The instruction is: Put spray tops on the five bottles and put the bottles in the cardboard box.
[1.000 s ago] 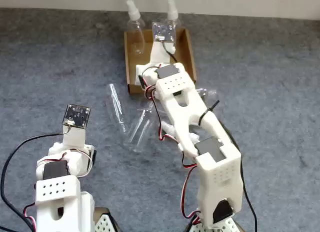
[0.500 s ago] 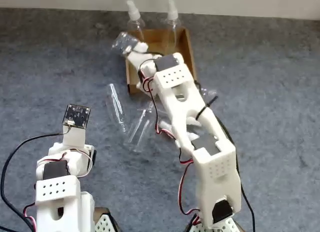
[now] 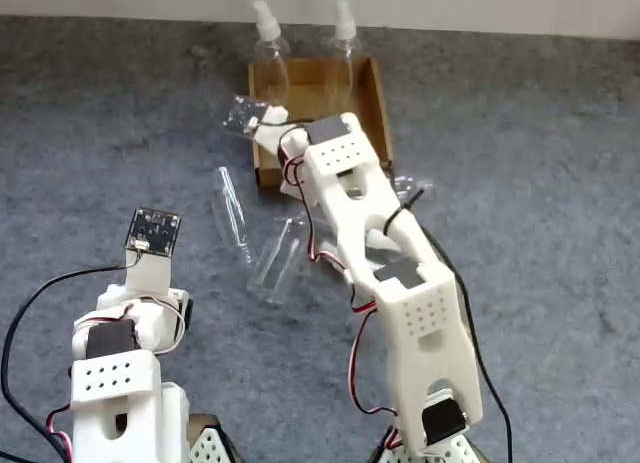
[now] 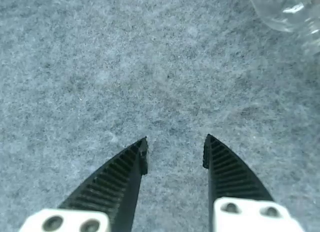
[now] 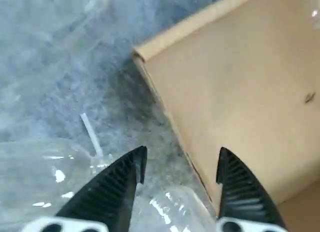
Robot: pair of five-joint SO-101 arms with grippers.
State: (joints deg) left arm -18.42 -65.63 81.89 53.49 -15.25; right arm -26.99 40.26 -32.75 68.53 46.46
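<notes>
The cardboard box lies at the far middle of the carpet. Two clear bottles with spray tops stand at its far end. Three topless clear bottles lie on the carpet: one left of the box, one nearer, one partly under the right arm. My right gripper is open and holds nothing. It hangs over the box's near left corner, with a bottle and a thin tube beside it. My left gripper is open over bare carpet, a bottle just ahead.
Grey carpet covers the whole table. The left arm stands at the near left, well apart from the box. The right arm stretches across the middle and hides part of the carpet and the box's near wall.
The right gripper has turned, its camera end swinging left, and come down a little. The left arm has kept still.
</notes>
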